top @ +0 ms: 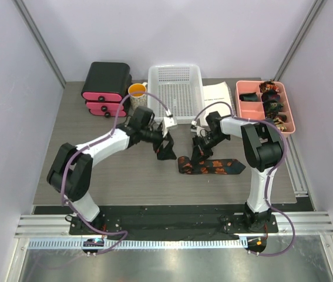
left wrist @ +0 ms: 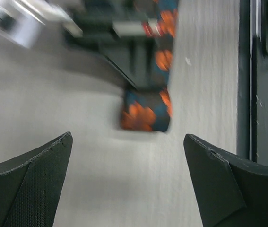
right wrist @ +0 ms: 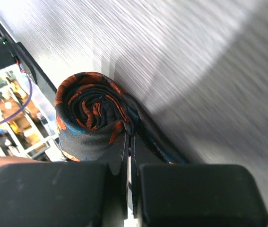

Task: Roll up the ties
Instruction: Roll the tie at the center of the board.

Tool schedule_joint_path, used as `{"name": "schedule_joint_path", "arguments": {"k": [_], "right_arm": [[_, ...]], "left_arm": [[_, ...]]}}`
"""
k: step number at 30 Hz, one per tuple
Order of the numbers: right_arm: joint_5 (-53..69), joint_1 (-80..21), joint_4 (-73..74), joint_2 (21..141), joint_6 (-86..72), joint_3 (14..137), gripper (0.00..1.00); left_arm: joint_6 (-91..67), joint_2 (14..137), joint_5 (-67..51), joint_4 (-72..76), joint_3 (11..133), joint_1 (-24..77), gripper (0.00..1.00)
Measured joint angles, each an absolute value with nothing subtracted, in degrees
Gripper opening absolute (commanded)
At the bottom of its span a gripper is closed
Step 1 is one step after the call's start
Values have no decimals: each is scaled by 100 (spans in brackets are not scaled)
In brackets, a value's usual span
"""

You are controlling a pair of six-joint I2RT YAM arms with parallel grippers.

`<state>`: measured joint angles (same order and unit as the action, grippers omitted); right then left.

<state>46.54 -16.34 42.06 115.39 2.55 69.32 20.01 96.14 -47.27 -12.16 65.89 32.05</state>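
Tie (top: pixel 216 167) lies flat on the grey tabletop (top: pixel 125 176), between the two arms and nearer the right one, long axis left to right, pointed tip to the right. Its left end is wound into a tight coil (right wrist: pixel 93 118), orange blotches on dark cloth, spiral layers plain in the right wrist view. Right fingers (top: pixel 198 157) are closed down, pinching a layer of the tie just where it leaves the coil; the coil sits touching the tips. Left fingers (top: pixel 166 151) are spread fully wide and hold nothing; they hang just left of the coil, apart from it. The left wrist view is smeared, so the coil looks like a short stubby roll with the flat strip running away behind it, probably resting on the tabletop. At the far right edge sits a pink tray (top: pixel 249 108), with several small coiled ties (top: pixel 272 104) in its right-hand compartments. A white basket (top: pixel 175 88) stands at the far middle, a sheet of paper (top: pixel 216 93) beside it. Yellow cup (top: pixel 137 91) and black-and-pink box (top: pixel 104 88) are at far left.
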Motion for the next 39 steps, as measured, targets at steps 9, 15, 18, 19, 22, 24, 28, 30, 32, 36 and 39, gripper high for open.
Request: {"name": "schedule_joint_path", "arguments": {"k": [9, 15, 18, 19, 22, 24, 28, 30, 32, 36, 39], "right_arm": [[4685, -1817, 4180, 11754, 412, 7205, 1], [4687, -1914, 3959, 11751, 401, 7190, 1], [4707, -1940, 3819, 11747, 349, 7144, 1], [4724, -1944, 3776, 11747, 318, 7129, 1], [4755, -1944, 3675, 11738, 261, 7081, 1], [4770, -1944, 3621, 11721, 242, 7048, 1], [4768, -1953, 3553, 11677, 191, 7004, 7], [4757, -1955, 3555, 11664, 152, 7004, 16], [4716, -1911, 3575, 11649, 113, 7019, 30], [4700, -1717, 3763, 11574, 71, 7089, 40], [4788, -1426, 3988, 11546, 82, 7116, 41]], "left_arm": [[1553, 9633, -4139, 604, 4720, 3798, 100], [1070, 9955, -3946, 1927, 4689, 3785, 94], [915, 10189, -3859, 2318, 4689, 3883, 85], [882, 10254, -3852, 2383, 4689, 3927, 80], [788, 10475, -3822, 2556, 4687, 4082, 67], [768, 10562, -3763, 2652, 4670, 4176, 58], [816, 10584, -3557, 2746, 4630, 4222, 36], [930, 10578, -3507, 2692, 4628, 4235, 33], [1122, 10547, -3428, 2567, 4654, 4268, 30], [1562, 10457, -3177, 2084, 4810, 4331, 29], [1885, 10412, -2954, 1769, 4910, 4394, 29]]}}
